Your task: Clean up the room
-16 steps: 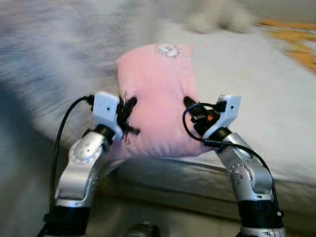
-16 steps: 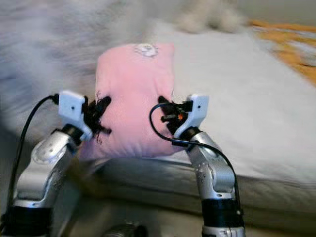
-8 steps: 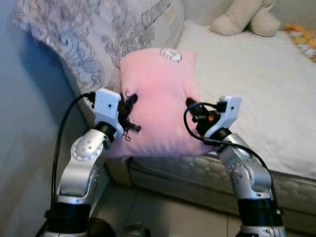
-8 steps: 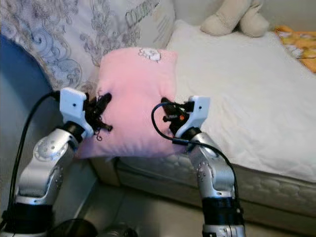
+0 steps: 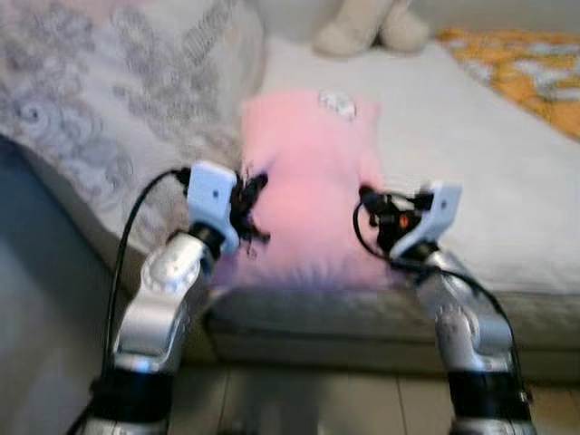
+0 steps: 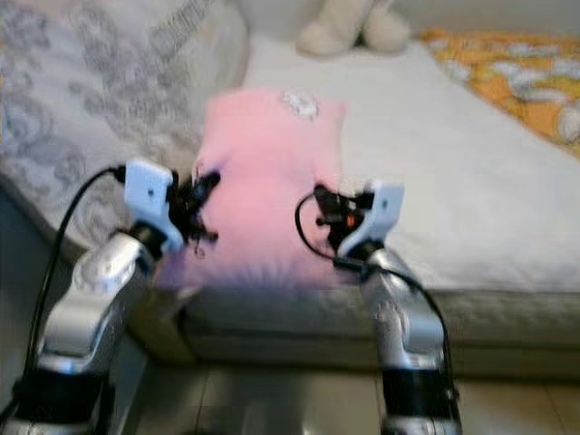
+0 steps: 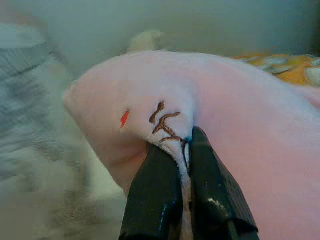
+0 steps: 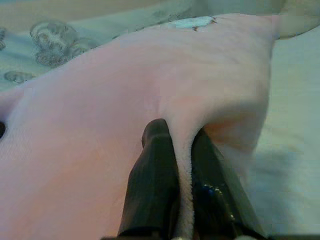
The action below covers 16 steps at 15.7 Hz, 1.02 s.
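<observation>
A pink pillow (image 5: 308,181) with a small white patch near its far edge hangs between my two arms over the near edge of the bed. My left gripper (image 5: 252,204) is shut on the pillow's left side, pinching a fold of pink fabric (image 7: 184,150) between its black fingers. On the opposite side my right gripper (image 5: 367,198) is shut on another fold of the pillow (image 8: 184,150). The eye views are blurred.
The bed (image 5: 489,172) with a white cover stretches ahead and to the right. A large grey patterned cushion (image 5: 109,109) lies at the left, a beige plush toy (image 5: 367,27) at the far end, an orange patterned cloth (image 5: 526,72) at far right. Tiled floor lies below.
The camera has shifted, so the bed sits a little higher and more to the left and the picture is blurred. Both grippers keep their hold on the pink pillow.
</observation>
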Tool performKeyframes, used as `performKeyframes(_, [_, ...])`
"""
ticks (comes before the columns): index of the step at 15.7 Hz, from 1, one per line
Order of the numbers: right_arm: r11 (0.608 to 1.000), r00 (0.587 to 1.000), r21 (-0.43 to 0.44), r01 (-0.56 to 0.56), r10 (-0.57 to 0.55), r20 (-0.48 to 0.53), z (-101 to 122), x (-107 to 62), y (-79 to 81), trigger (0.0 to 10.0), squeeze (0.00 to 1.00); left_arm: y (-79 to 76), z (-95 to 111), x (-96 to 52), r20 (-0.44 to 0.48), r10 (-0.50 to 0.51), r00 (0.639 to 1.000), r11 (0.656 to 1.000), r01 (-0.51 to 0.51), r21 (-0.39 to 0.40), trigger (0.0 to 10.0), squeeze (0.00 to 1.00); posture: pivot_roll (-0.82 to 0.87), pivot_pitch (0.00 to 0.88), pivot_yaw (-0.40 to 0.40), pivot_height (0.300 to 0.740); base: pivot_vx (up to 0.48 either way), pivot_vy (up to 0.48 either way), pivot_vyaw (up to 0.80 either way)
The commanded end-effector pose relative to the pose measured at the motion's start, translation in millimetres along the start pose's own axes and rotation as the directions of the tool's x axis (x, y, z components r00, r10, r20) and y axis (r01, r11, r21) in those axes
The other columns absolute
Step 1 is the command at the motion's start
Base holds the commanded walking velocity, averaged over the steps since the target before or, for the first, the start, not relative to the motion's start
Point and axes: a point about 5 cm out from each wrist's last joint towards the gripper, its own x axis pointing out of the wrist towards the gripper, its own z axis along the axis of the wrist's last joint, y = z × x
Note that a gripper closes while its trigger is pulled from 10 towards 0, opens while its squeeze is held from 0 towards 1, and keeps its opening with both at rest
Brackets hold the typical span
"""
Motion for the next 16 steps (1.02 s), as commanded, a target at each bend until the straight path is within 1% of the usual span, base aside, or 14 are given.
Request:
performKeyframes(1, [1.0, 1.0, -0.022, -0.005, 0.005, 0.029, 7.4, 2.9, 1.6, 10.0, 0.0, 8.2, 5.7, -0.3, 0.025, 0.036, 0.999, 0.999, -0.036, 0.014, 10.0, 0.0, 0.03, 0.0, 0.045, 0.74, 0.45, 0.0, 0.0])
performKeyframes(3, [1.0, 1.0, -0.018, -0.01, 0.011, 0.026, 7.6, 3.6, 1.7, 10.0, 0.0, 8.2, 5.8, -0.4, 0.026, 0.037, 0.999, 0.999, -0.037, 0.013, 10.0, 0.0, 0.03, 0.0, 0.043, 0.74, 0.454, 0.0, 0.0])
performKeyframes(8, [0.999, 1.0, -0.041, -0.028, 0.029, 0.011, 6.0, 5.8, 3.5, 10.0, 0.0, 9.4, 5.1, -2.3, 0.024, 0.043, 0.999, 0.999, -0.043, 0.01, 10.0, 0.0, 0.04, 0.0, 0.037, 0.74, 0.452, 0.0, 0.0])
performKeyframes(16, [0.999, 1.0, -0.046, -0.026, 0.026, 0.002, 3.2, 5.8, 3.4, 10.0, 0.0, 5.9, 3.9, -2.1, 0.016, 0.016, 1.0, 1.0, -0.016, 0.015, 10.0, 0.0, 0.04, 0.0, 0.041, 0.74, 0.452, 0.0, 0.0])
